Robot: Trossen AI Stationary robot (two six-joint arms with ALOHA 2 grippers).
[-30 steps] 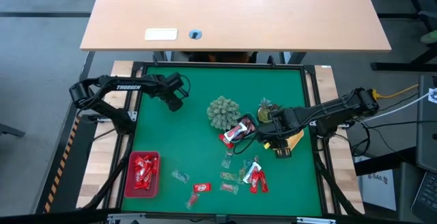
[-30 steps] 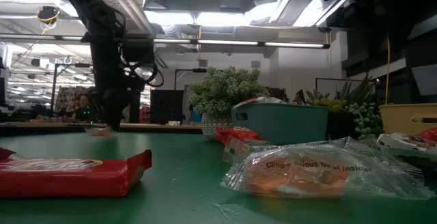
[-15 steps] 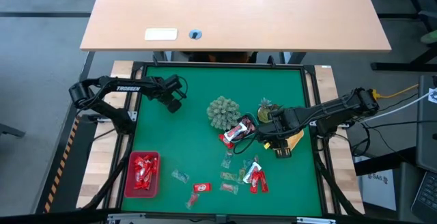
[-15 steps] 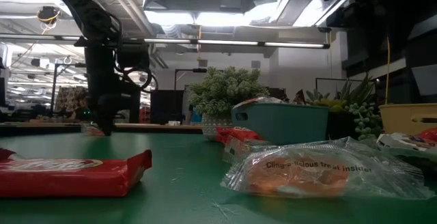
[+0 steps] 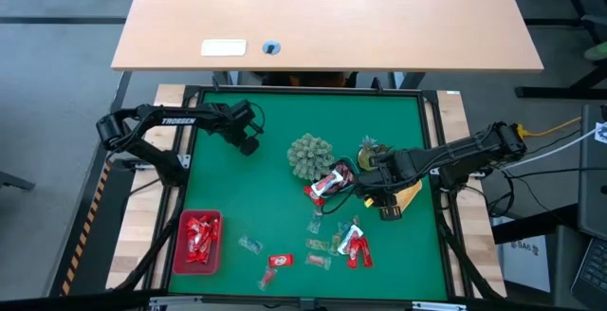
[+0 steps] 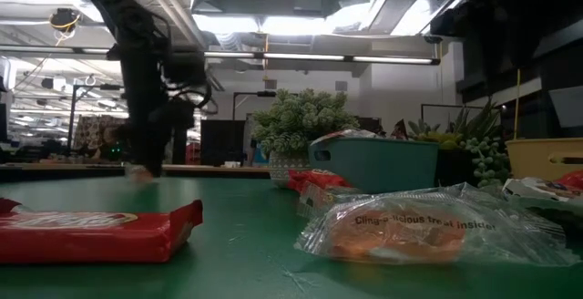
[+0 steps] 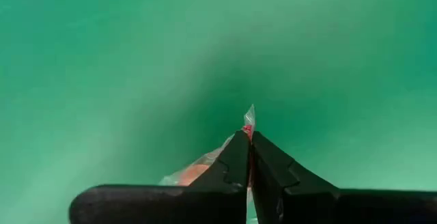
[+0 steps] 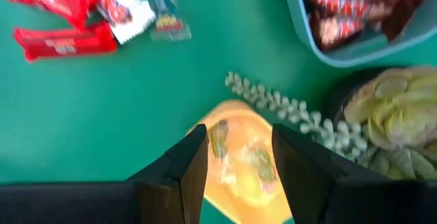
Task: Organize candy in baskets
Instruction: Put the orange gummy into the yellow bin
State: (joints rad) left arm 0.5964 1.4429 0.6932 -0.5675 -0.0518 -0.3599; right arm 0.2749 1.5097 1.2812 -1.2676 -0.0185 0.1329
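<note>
My left gripper (image 5: 248, 144) stands at the mat's far left, pointing steeply down, shut on a small clear-wrapped orange candy (image 7: 198, 173); the low view shows that candy (image 6: 138, 173) at the mat's surface. My right gripper (image 8: 239, 156) hangs open above the yellow basket (image 8: 240, 183), which holds a few clear candies. The pale blue basket (image 5: 334, 180) holds red and brown candies. The red basket (image 5: 199, 240) at the near left holds red ones. Loose candies (image 5: 356, 246) lie near the front edge. My left gripper pinches the clear wrapper between its two fingertips, and the wrapper's twisted end (image 7: 249, 115) sticks out past them. The fingers come from above, slanting down. The orange sweet sits to one side of the fingers, low by the mat; whether it is lifted I cannot tell.
Two green spiky plants (image 5: 310, 155) (image 5: 370, 150) stand mid-table beside the blue basket. A red bar (image 6: 91, 231) and a clear packet (image 6: 428, 226) lie close to the low camera. The mat (image 5: 256, 197) between my left gripper and the red basket is bare.
My left gripper has rolled at the wrist over the far-left candy, swaying slightly in the low view, and has shut on its wrapper. My right gripper has stayed above the yellow basket.
</note>
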